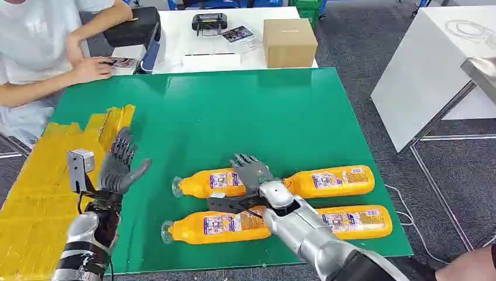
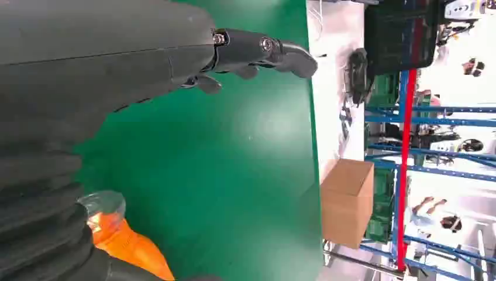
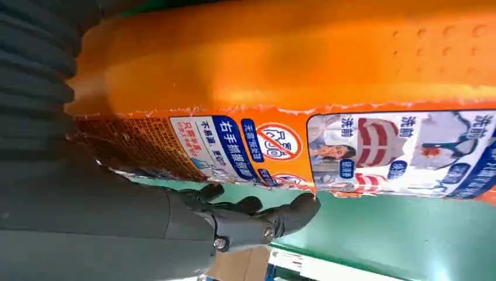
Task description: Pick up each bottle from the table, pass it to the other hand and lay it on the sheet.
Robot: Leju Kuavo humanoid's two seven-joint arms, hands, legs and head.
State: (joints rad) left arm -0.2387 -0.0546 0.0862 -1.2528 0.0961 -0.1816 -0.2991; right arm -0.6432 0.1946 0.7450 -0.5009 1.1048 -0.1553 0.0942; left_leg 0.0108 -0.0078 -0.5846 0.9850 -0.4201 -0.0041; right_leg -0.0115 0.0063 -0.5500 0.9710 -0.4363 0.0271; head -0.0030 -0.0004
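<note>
Right hand: the right hand lies palm down over the far-left bottle, fingers spread across its base end; from the pictures I cannot tell whether it grips the bottle or only rests on it. In the wrist view its fingers reach past the label edge with green mat beyond.
Left hand: the left hand is raised above the mat's left part, fingers apart, holding nothing.
Far-left bottle: lies flat, long axis left to right, clear cap to the left.
Near-left bottle: lies parallel just in front, cap also to the left, partly under the right forearm.
Right bottles: far-right bottle and near-right bottle lie in line with the left ones, same axis; their caps are hidden.
Mat: green mat carries all four bottles.
Sheet: yellow sheet lies at the left, just beside the left hand.
Beyond: a box on a white table, a person seated at the far left.
</note>
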